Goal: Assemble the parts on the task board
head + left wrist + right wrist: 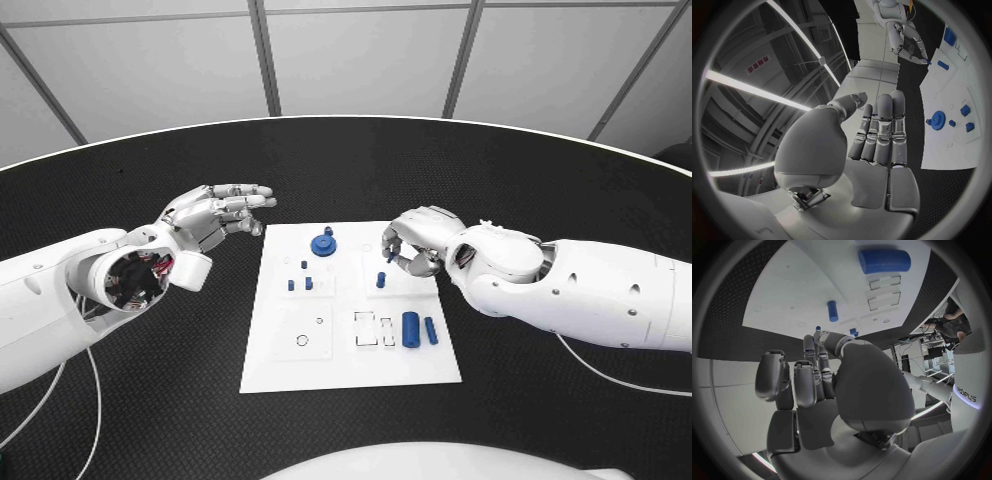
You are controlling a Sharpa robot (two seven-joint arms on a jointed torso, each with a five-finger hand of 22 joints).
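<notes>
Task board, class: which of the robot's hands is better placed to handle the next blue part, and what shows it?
The right hand, probably. It hovers over the task board, fingers curled near a small blue peg. The left hand sits off the board's edge, over bare table.

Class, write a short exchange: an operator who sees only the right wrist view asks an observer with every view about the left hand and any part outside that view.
Operator: Where is the left hand?
Observer: The left hand hovers over the black table beside the task board's far left corner, fingers apart, holding nothing.
Operator: Any part outside my view?
Observer: A blue gear stands near the board's far edge, between the two hands.
</notes>
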